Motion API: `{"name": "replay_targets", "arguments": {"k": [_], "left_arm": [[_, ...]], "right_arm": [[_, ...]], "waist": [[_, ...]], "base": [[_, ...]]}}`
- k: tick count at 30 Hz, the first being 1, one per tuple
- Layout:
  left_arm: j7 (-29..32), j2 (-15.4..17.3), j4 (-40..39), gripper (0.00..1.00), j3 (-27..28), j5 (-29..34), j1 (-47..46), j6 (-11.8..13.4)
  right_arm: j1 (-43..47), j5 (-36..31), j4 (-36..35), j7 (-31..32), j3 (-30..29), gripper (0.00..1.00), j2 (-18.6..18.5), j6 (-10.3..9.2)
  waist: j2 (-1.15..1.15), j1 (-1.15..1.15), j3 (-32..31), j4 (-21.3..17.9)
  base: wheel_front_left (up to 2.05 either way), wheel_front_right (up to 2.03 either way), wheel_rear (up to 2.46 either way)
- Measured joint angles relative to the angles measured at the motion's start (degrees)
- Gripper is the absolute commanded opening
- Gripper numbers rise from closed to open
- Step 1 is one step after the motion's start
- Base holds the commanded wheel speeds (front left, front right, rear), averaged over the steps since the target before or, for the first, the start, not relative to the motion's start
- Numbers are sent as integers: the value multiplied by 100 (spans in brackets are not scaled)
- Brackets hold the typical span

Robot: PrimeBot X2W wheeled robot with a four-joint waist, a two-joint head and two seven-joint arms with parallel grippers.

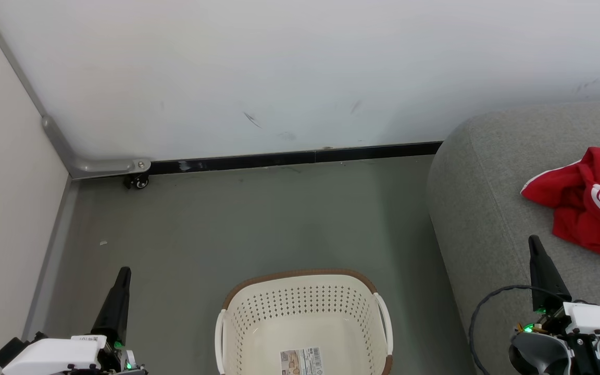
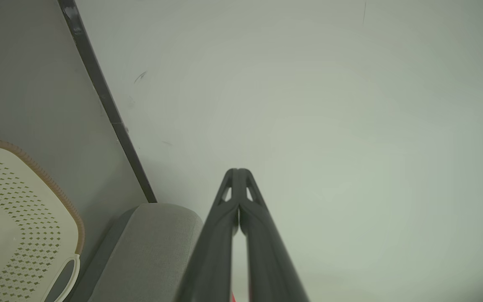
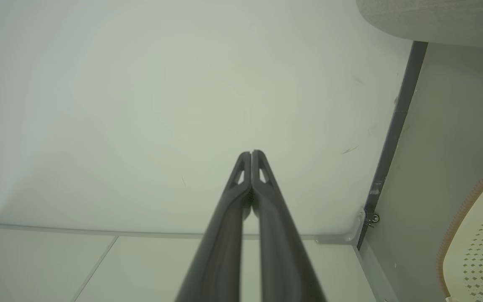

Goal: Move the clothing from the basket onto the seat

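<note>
Currently, the clothing (image 1: 586, 208) lies as a crumpled red heap with white trim on the seat (image 1: 487, 224), at the right edge of the head view, which cuts off part of it. The seat is a grey woven cushion with a rounded corner; it stands on the grey floor (image 1: 227, 229) against the white wall (image 1: 279, 67). The basket (image 1: 300, 307) stands upright on the floor to the left of the seat and apart from it, at the bottom edge of the head view, which crops its near part. Its brown rim, perforated cream wall, white side handles and the label sticker (image 1: 302, 362) on its bottom are in plain view. The left gripper (image 1: 123, 272) is at the lower left, over the floor and left of the basket, clear of it. Its two dark fingers are pressed together tip to tip and grasp nothing, as the left wrist view confirms. The right gripper (image 1: 534, 242) is at the lower right, over the front part of the seat, near the clothing but apart from it. Its fingers are likewise clenched tip to tip with nothing between them. A black baseboard (image 1: 289, 158) runs along the foot of the wall. A grey metal bracket (image 1: 97, 166) with a small caster wheel (image 1: 138, 181) sits at the left corner.
</note>
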Motion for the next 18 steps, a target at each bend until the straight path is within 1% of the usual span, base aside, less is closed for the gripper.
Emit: {"name": "replay_targets", "arguments": {"k": [18], "left_arm": [[-1,0,-2,0,-4,0,0,0]], "right_arm": [[-1,0,1,18,-11,0,1,0]], "waist": [[0,0,0,0]], "base": [[0,0,0]]}}
